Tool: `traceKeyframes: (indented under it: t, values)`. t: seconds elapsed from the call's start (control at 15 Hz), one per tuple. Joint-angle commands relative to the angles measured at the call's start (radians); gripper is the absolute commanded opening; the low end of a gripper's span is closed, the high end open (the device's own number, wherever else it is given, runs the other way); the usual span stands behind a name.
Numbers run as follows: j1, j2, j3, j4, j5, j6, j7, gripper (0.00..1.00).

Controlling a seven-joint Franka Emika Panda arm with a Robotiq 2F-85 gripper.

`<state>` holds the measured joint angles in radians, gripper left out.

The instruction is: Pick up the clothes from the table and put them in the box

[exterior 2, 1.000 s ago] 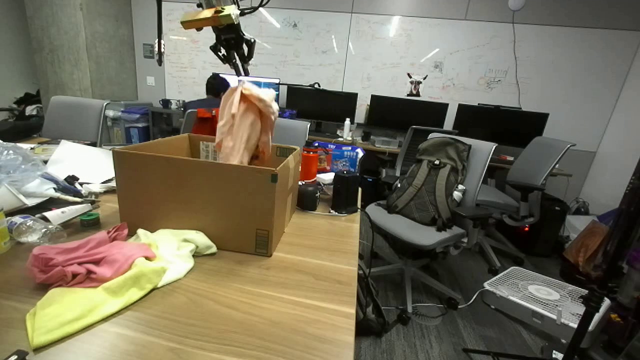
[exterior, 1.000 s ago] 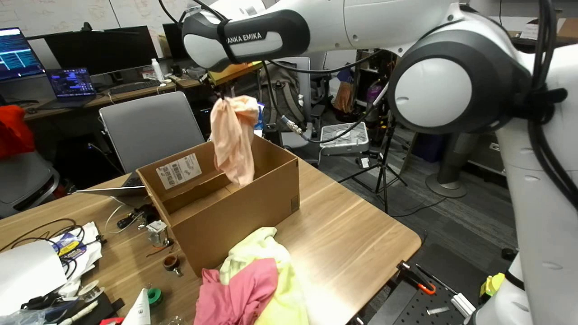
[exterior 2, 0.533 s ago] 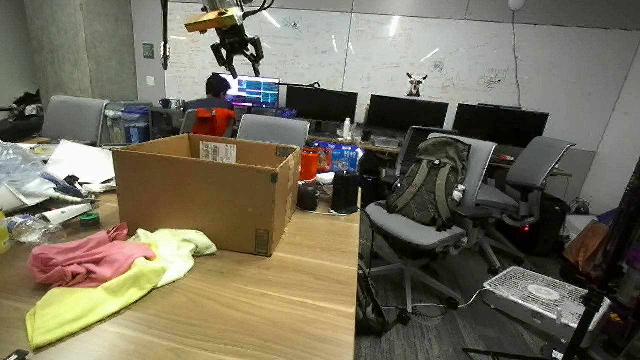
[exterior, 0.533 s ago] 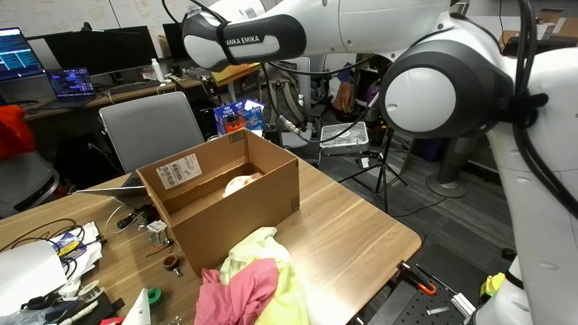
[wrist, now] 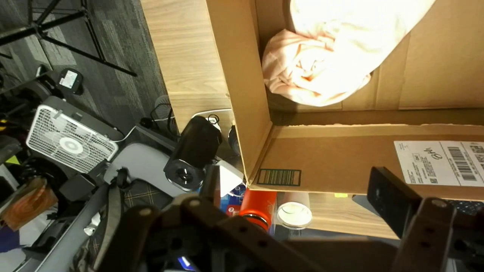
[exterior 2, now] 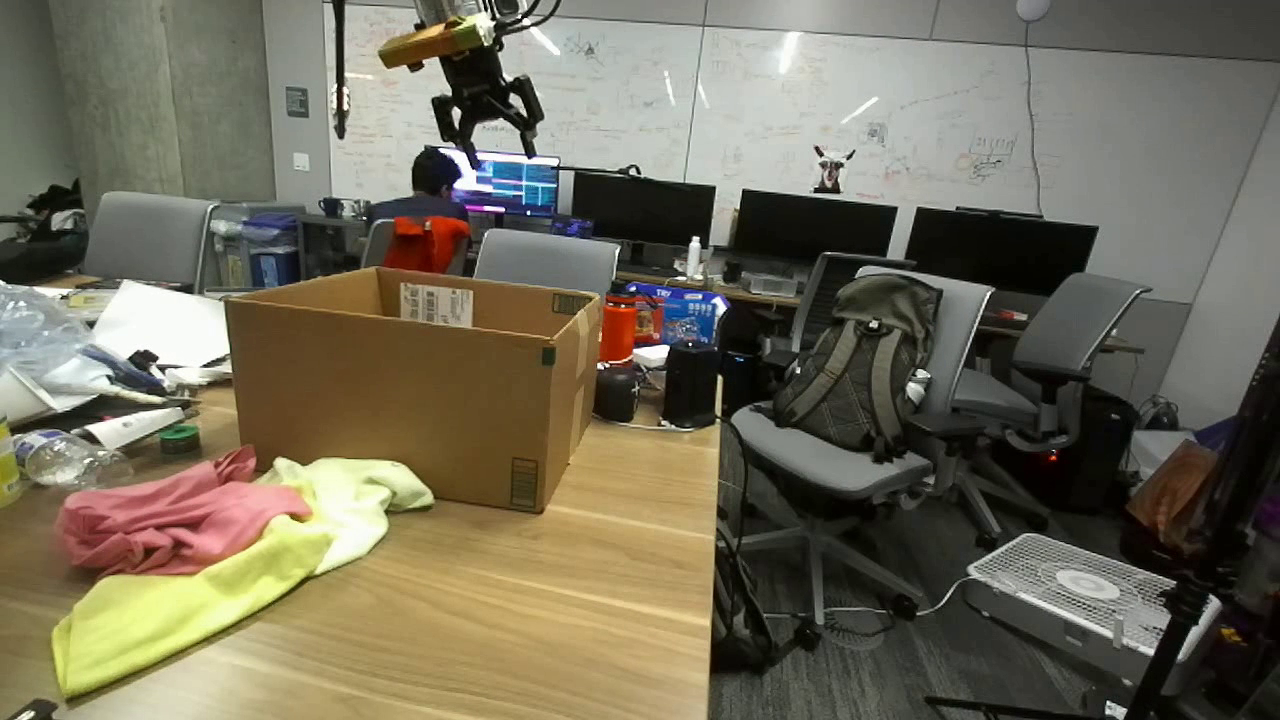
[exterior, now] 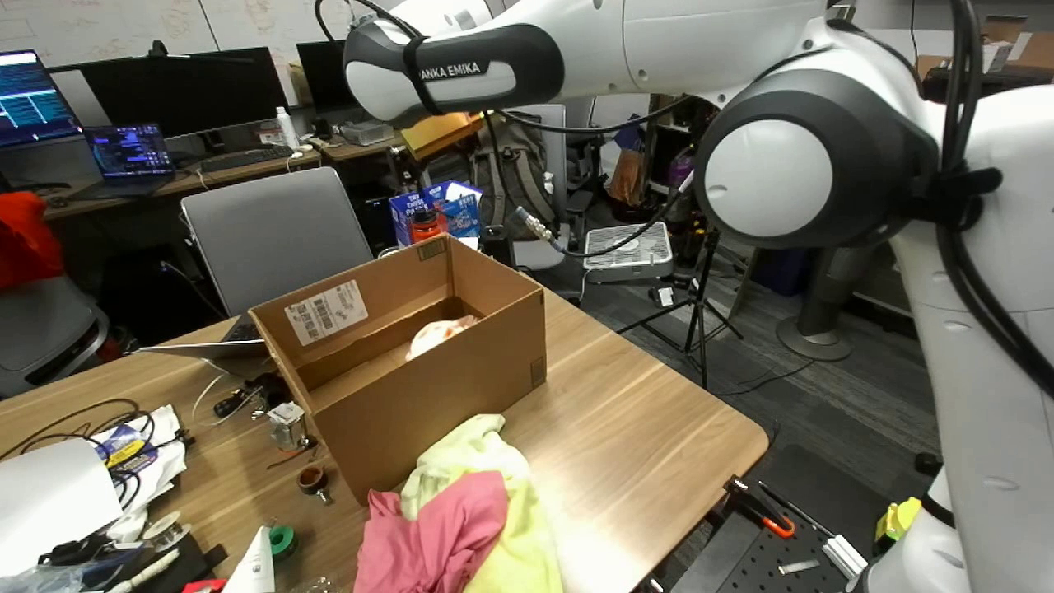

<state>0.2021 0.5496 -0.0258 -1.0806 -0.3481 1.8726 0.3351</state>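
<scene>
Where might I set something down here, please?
Bare table lies between the box, the yellow garment and the rounded corner; bare box floor shows beside the peach garment. It is crowded where the pink garment overlaps the yellow one, and leftward in an exterior view, around the white sheet and green roll.

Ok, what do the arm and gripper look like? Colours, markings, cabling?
Franka Emika Panda arm: white links, dark-grey shells, one large joint with a round white cap. Lettering reads "ANKA EMIKA", the start covered by a black strap. Black cables run outside the links. Robotiq gripper: black, with two fingers on exposed linkages. A yellow-orange slab sits above it.
</scene>
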Motion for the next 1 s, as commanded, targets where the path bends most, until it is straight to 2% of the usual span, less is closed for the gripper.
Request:
traceKeyframes:
  t: [0.0, 0.27, 0.67, 0.93]
  values:
    - [0.000, -0.072, 0.001, -0.069, -0.003, -0.053, -0.021, 1.00]
    - [-0.005, -0.152, 0.011, -0.173, 0.011, -0.102, -0.042, 1.00]
    - [-0.012, -0.333, 0.020, -0.456, 0.030, -0.053, -0.096, 1.00]
    - [-0.041, -0.436, 0.050, -0.623, 0.050, -0.051, -0.129, 1.00]
